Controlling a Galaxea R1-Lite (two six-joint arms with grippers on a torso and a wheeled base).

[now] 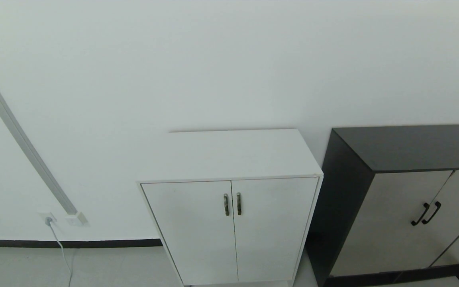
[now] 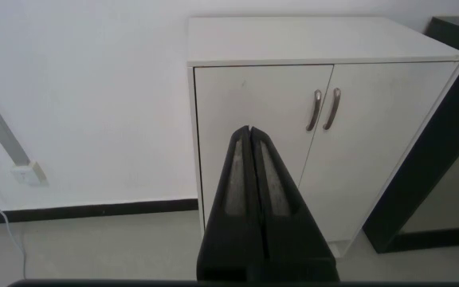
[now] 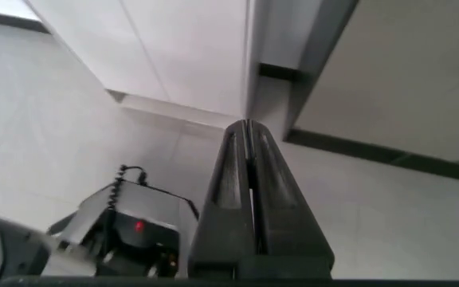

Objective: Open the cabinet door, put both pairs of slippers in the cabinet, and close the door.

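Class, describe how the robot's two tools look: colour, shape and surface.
The left tool is black: two long fingers tapering to a narrow tip, each with a grey recessed strip along its length. The right tool looks the same.

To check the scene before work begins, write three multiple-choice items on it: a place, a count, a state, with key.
1. The dark cabinet stands where from the white cabinet? A. its left B. its right C. on top
2. How many handles on the white cabinet? A. one B. four C. two
3. Its doors are: A. both shut B. both open C. one open
1 B: it stands on the robot's right side. 2 C: one on each door. 3 A: both lie flush.
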